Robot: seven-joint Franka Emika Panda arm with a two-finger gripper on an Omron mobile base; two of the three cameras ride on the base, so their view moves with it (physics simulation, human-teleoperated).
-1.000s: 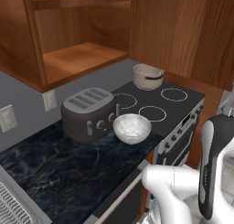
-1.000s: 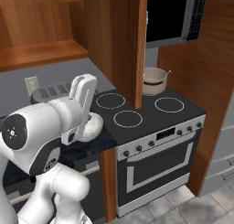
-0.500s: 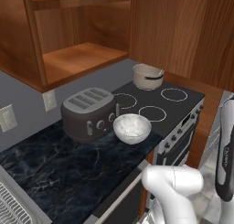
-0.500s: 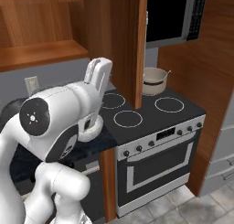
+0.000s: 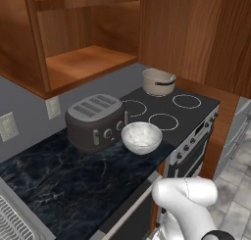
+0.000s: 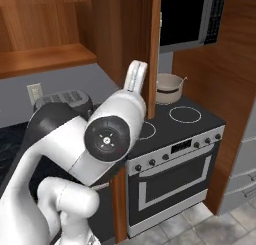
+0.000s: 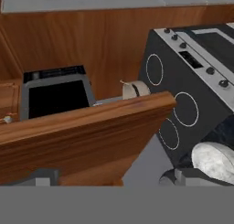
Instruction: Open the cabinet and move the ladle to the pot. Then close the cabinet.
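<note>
Reddish-brown cabinet (image 5: 88, 48) stands open, its door (image 6: 152, 44) swung out, and the ladle (image 5: 165, 81) already rests in the pot (image 5: 158, 82) on the stove (image 5: 176, 114). Only closing seems left; the gripper (image 7: 109, 176) is spread wide, empty, close to the door edge.

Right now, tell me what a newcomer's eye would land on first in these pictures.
The cabinet hangs wide open above the counter, its shelves bare, with its door swung out edge-on toward the stove. On the stove's back burner sits the pot with the ladle's thin handle poking over its rim. In front of the toaster stands a white speckled bowl.
</note>
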